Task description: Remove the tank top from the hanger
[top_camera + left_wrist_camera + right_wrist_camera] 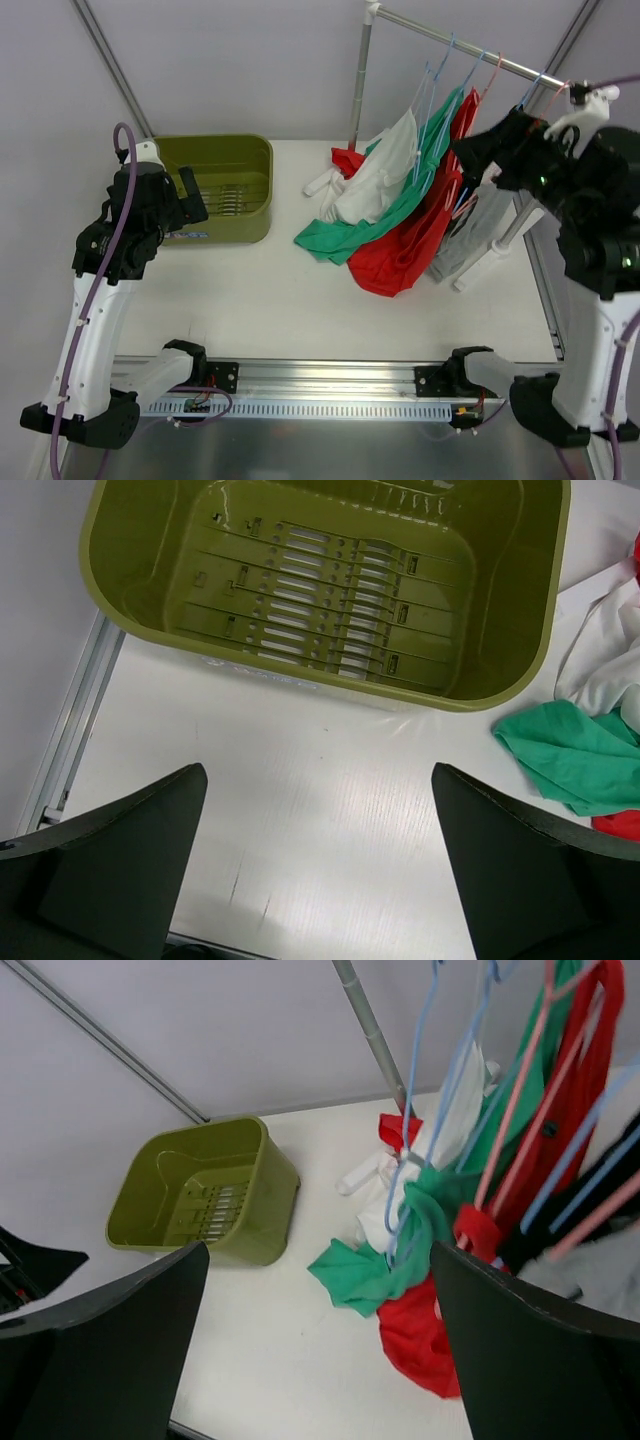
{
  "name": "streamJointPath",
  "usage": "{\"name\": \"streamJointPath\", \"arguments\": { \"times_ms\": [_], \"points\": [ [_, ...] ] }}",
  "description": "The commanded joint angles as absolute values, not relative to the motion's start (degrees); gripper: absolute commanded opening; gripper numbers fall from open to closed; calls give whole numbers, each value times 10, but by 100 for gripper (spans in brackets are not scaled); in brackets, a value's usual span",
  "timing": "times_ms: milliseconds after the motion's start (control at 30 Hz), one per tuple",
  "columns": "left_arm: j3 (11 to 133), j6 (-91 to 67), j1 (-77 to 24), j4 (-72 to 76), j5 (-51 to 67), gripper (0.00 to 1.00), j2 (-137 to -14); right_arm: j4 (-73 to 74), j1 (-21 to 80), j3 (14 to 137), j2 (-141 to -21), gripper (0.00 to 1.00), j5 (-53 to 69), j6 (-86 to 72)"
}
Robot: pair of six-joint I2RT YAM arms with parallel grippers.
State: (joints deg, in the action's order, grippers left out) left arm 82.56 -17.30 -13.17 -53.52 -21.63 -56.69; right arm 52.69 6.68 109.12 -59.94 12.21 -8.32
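Under the rail (450, 38), limp green tank top (398, 208)

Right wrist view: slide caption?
Open right tool facing tops on hangers, green bin on the table beyond.

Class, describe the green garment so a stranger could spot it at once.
Find the metal rail at the back right. The green garment hangs there between a white one and a red one, the only green cloth.

White table (250, 300) bears an olive basket (228, 228) plus trailing green garment (335, 240) and red garment (395, 265).
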Motion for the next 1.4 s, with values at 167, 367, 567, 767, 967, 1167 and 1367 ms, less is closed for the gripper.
{"name": "streamJointPath", "arguments": {
  "times_ms": [167,367,567,767,967,1167,1367],
  "points": [
    [819,-190,-136,-542,-214,99,-565,491,149,1301,-843,91,35,-47],
    [809,-184,-136,-544,-209,99,-552,493,214,1338,-932,73,-165,29],
    [784,-183,-135,-545,-189,99,-534,498,227,1322,-953,69,-237,57],
    [780,-170,-136,-545,-199,99,-534,490,223,1299,-992,60,-244,60],
    [777,-156,-136,-545,-213,99,-532,447,221,1296,-1006,47,-228,39],
    [759,-154,-136,-544,-215,99,-517,446,218,1303,-1025,21,-243,26],
    [760,-149,-136,-544,-211,99,-514,440,221,1303,-1002,0,-245,-36]
  ]
}}
